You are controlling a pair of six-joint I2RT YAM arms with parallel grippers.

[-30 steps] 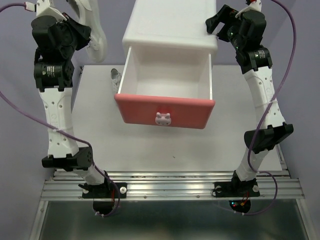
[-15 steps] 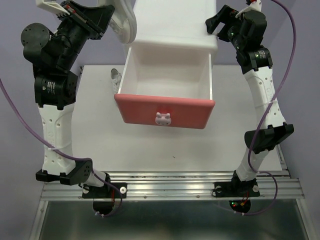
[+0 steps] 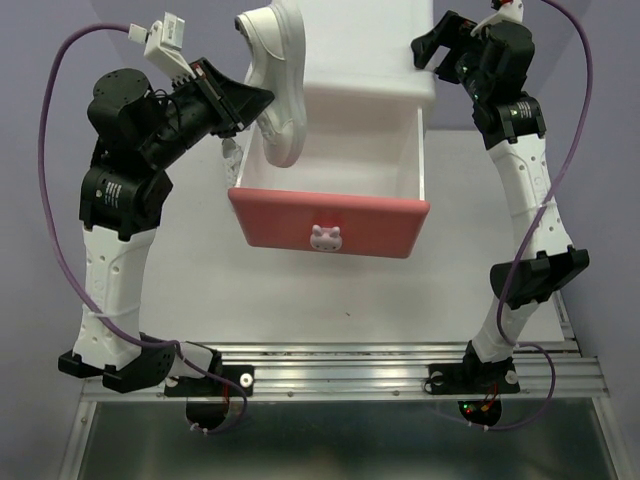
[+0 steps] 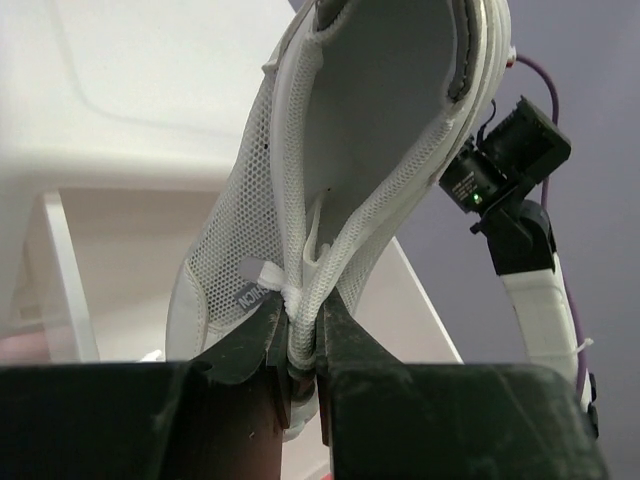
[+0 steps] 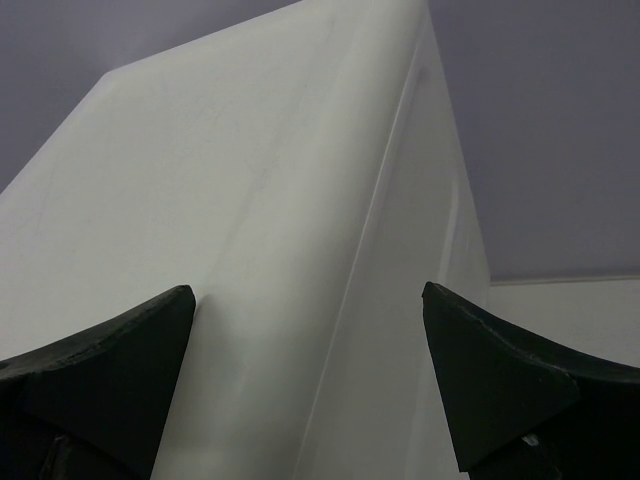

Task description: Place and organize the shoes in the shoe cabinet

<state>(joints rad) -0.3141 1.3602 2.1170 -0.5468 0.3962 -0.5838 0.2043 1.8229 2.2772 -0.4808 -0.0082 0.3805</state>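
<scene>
While the left gripper [image 4: 305, 345] pinches the white shoe [image 3: 278, 85] tight by its soft mesh edge, the shoe hangs just above the open pink drawer [image 3: 330, 215], over its back left corner. The arm should go down slowly and lay the shoe flat by the drawer's left wall. That leaves room for more shoes. The right gripper [image 5: 307, 292] is spread wide behind the drawer, at the cabinet [image 3: 345, 45] top. It holds nothing.
</scene>
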